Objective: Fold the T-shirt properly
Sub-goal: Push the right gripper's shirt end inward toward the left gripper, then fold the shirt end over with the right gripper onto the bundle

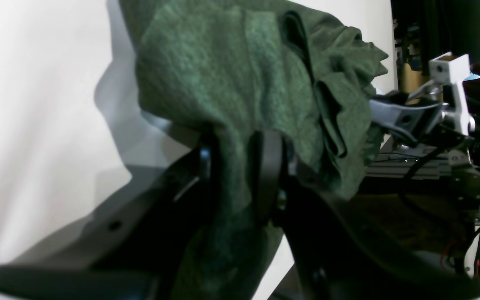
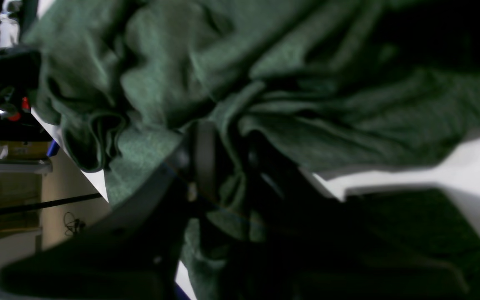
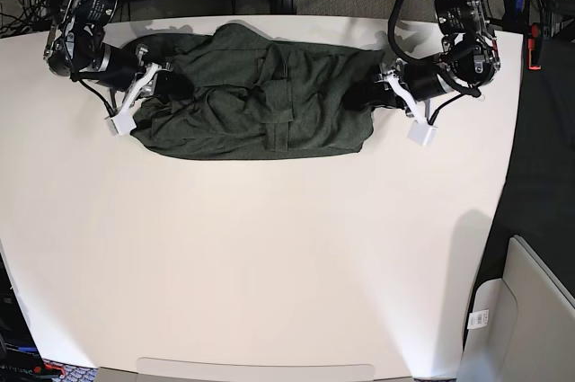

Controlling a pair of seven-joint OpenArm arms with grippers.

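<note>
Both pincers pinch the T-shirt (image 3: pixel 256 94) at its two ends, on the far half of the white table (image 3: pixel 269 256).

The left gripper (image 1: pixel 233 166) has its dark jaws pressed onto a fold of green cloth; the right gripper (image 2: pixel 225 162) likewise clamps bunched fabric between its fingers. From above, the shirt lies crumpled between the arms, and both sets of fingertips show on top of its cloth. The right wrist view is blurred and dark.
</note>
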